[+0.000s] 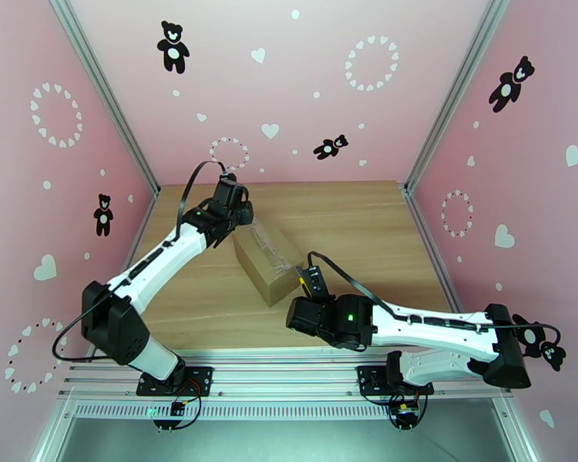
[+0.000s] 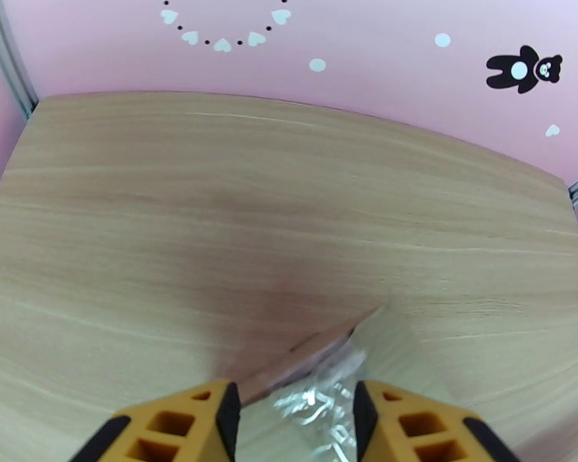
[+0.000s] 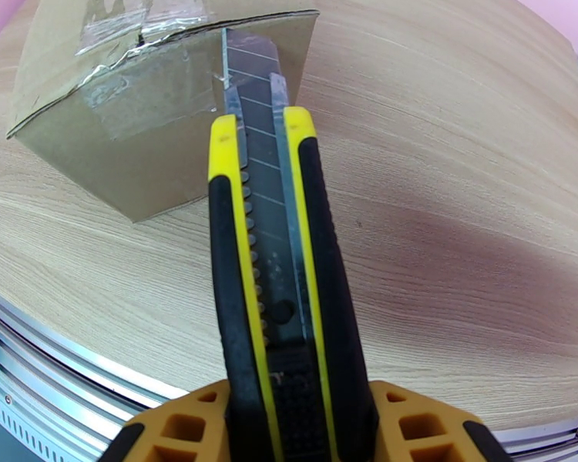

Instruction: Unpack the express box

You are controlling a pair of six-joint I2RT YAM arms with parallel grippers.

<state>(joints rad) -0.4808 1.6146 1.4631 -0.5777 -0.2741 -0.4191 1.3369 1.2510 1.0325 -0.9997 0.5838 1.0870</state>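
Observation:
The express box [image 1: 262, 263], a brown carton with crinkled clear tape on top, lies slantwise mid-table. My left gripper [image 1: 241, 217] stands on its far end. In the left wrist view, its orange fingers [image 2: 212, 417] are apart over the taped top [image 2: 320, 394] near a box corner [image 2: 366, 321]. My right gripper [image 3: 298, 394] is shut on the yellow-black utility knife [image 3: 273, 248]. The extended blade [image 3: 231, 63] touches the box's near end face [image 3: 135, 140] just below the taped top seam. From above, the knife [image 1: 303, 277] meets the box's near right corner.
The wooden table [image 1: 366, 225] lies bare to the right of and behind the box. Pink walls close three sides. A metal rail [image 1: 289, 371] runs along the near edge by the arm bases.

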